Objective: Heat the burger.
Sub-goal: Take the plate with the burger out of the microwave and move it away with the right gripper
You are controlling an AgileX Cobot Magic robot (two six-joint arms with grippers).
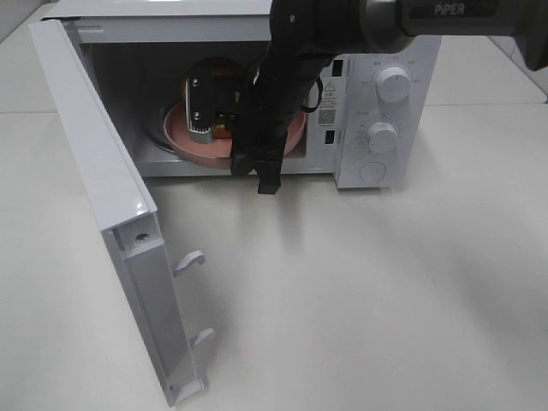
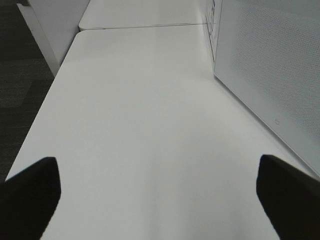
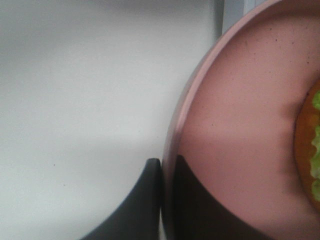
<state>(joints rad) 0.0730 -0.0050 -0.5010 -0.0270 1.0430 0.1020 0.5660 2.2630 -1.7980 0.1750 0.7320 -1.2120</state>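
right gripper (image 3: 167, 167) pinching plate (image 3: 235, 120) rim inside microwave (image 1: 424, 107) | left gripper (image 2: 159, 170) spread above table (image 2: 140, 100) | door (image 1: 94, 171) wide open

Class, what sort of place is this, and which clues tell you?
Probably a robotics lab or office, not a home kitchen: a white microwave oven on plain white tables, dark grey carpet beside them, and a black robot arm reaching into the oven.

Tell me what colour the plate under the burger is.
The plate is salmon pink, clearest in the right wrist view.
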